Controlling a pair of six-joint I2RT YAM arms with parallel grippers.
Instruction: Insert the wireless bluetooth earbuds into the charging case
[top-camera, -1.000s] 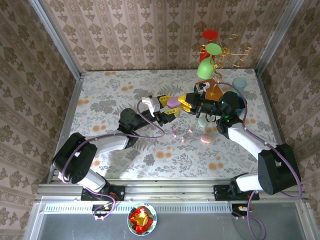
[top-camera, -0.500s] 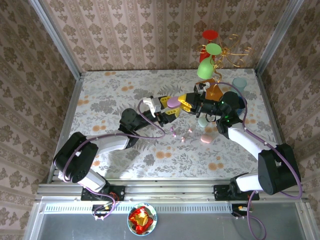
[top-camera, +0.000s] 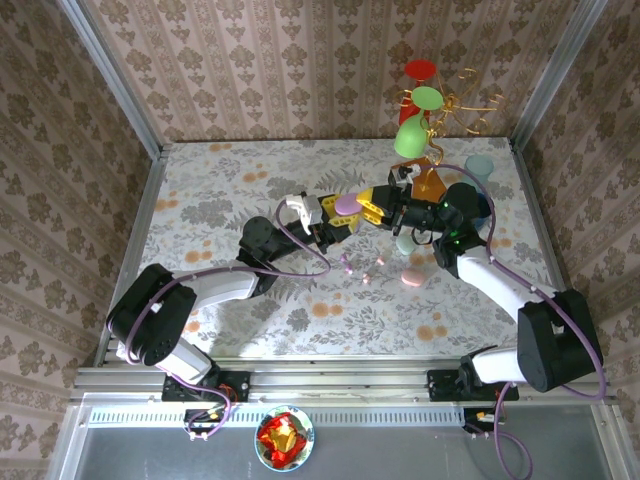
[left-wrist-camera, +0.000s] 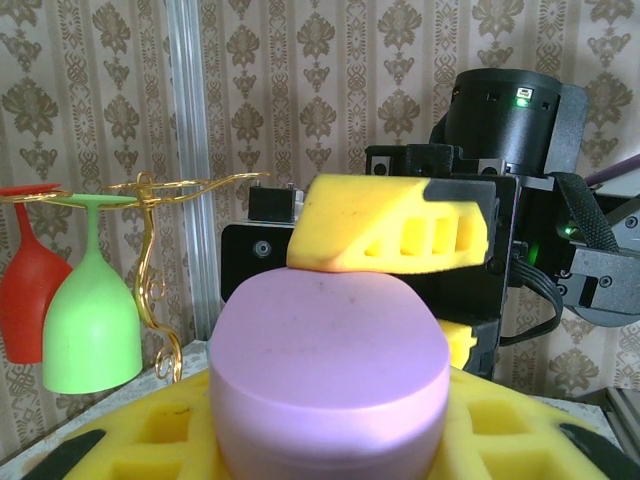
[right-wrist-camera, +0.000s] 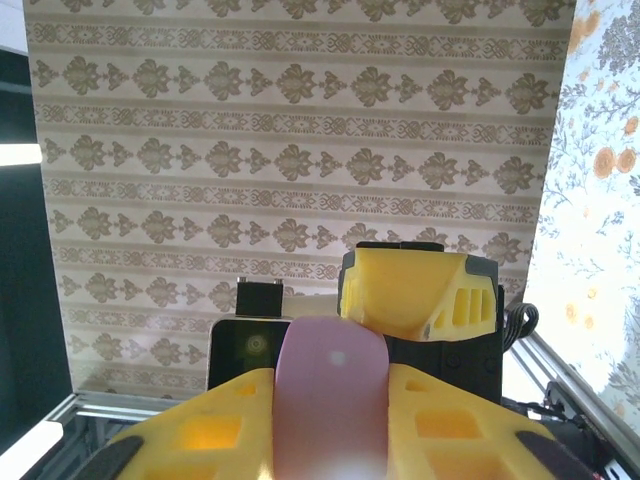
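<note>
The left gripper (top-camera: 337, 213) clenches the lilac case (top-camera: 347, 204) above the table (top-camera: 230, 190). The right gripper (top-camera: 363, 205) straddles it, and I cannot tell whether it grips. Opposing pulls could twist the case free, dropping it onto the earbuds (top-camera: 347, 263) lying loose below.

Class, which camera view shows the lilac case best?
The left wrist view: the lilac case sits close and sharp, its round top and side wall plain. The right wrist view shows it edge-on and blurred; the top external view, a small oval.
</note>
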